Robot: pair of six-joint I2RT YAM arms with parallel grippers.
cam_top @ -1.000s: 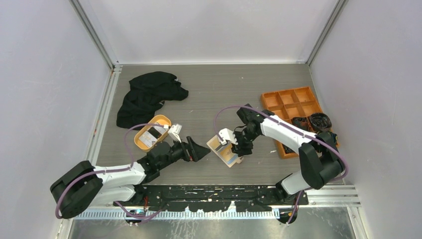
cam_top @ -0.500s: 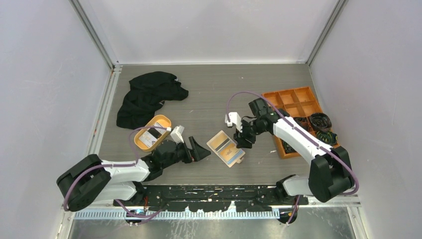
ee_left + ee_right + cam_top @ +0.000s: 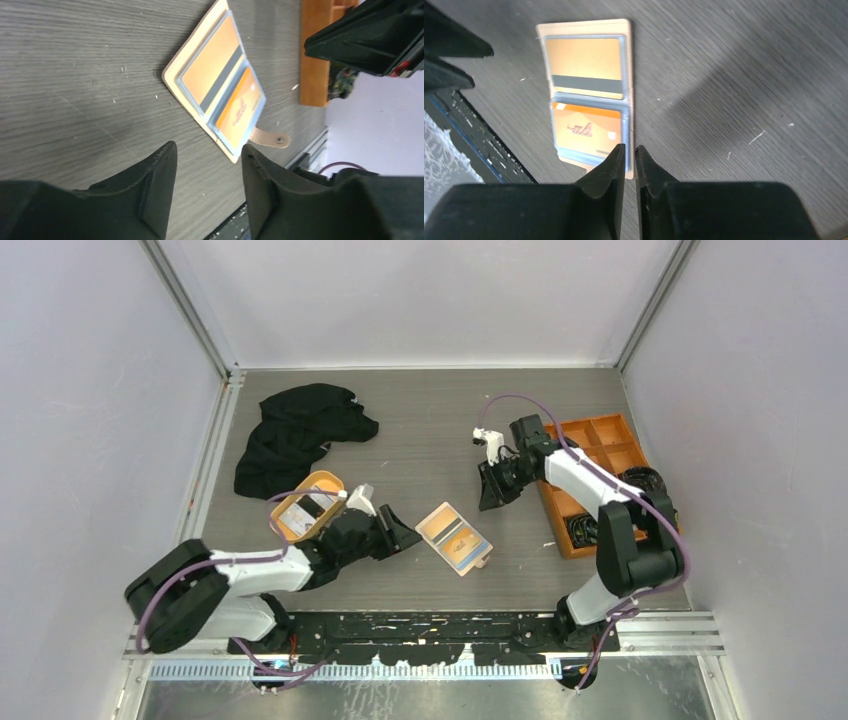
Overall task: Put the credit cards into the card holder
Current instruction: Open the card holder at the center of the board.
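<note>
The card holder [image 3: 421, 524] lies open and flat on the table between my two arms, its snap tab [image 3: 270, 139] pointing toward the near edge. Two orange credit cards sit in its blue-grey pockets: one showing a dark stripe [image 3: 584, 65], one showing its printed face [image 3: 586, 132]. My left gripper [image 3: 405, 535] hovers just left of the holder, open with nothing between its fingers. My right gripper [image 3: 490, 495] hangs to the holder's upper right, apart from it, its jaws almost together on nothing. A pale card-like piece [image 3: 300, 510] lies in the orange oval tray [image 3: 322, 483].
A black cloth [image 3: 300, 435] is bunched at the back left. An orange compartmented box [image 3: 590, 455] stands at the right, with dark tangled cords [image 3: 640, 485] at its near end. White walls enclose the table on three sides.
My right gripper has drawn back from the card holder toward the back of the table and closed its jaws. My left gripper has narrowed and edged toward the holder, which lies unmoved.
</note>
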